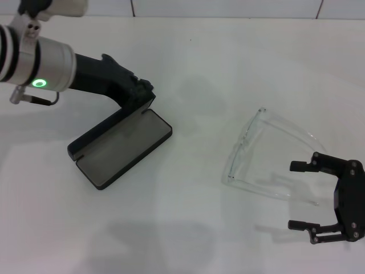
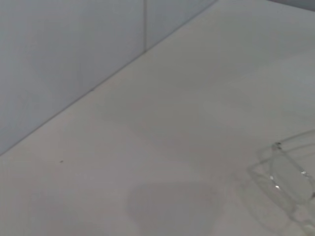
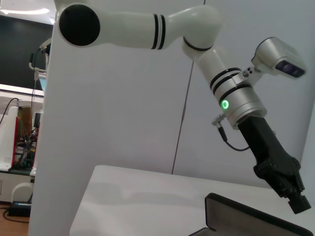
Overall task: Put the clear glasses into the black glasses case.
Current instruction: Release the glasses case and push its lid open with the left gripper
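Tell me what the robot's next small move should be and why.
Probably ease the right gripper forward over the clear glasses and close on them. Its fingers are open and sit just beside the glasses, which lie free on the table. The black glasses case is already open, with the left gripper at its raised lid.

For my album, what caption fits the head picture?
Left gripper hovers by the open black glasses case; clear glasses wait.

white table [image 1: 188,228], black glasses case [image 1: 122,149], clear glasses [image 1: 268,157]
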